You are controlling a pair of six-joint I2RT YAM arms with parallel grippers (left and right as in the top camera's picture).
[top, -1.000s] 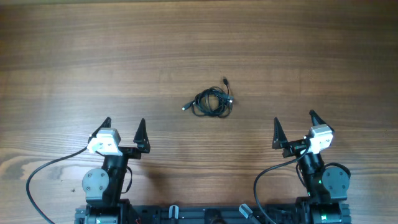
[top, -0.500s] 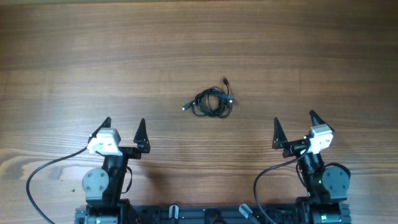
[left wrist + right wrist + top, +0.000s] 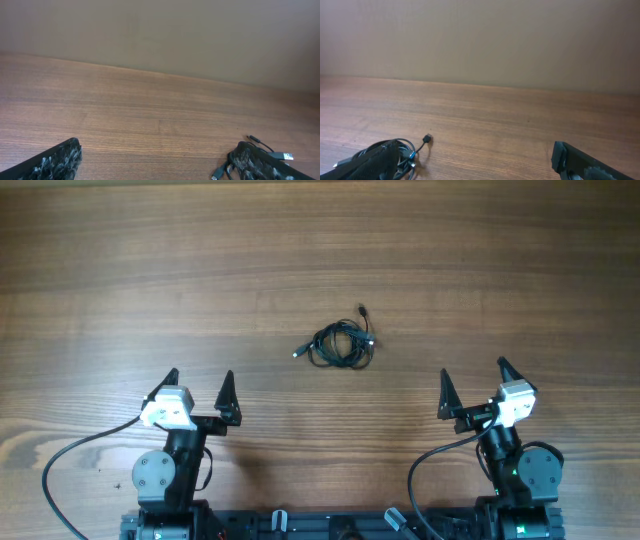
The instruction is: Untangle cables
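Seen just above and right of centre in the overhead frame: thin black cables point(image 3: 340, 345), bunched into one small tangle of loose, overlapping loops. Lying flat on the wooden worktop point(image 3: 150, 260), well up from the bottom edge. Trailing a silvery tip point(image 3: 297, 355) out at the lower left of the bundle and a small dark plug end point(image 3: 361, 310) up toward its upper right. Showing again at the lower right edge of the left wrist view and the lower left corner of the right wrist view, partly hidden in both.

The cables point(image 3: 340, 344) lie on the table point(image 3: 320, 240), ahead, between left fingers point(image 3: 227, 392) and right fingers point(image 3: 444, 392).
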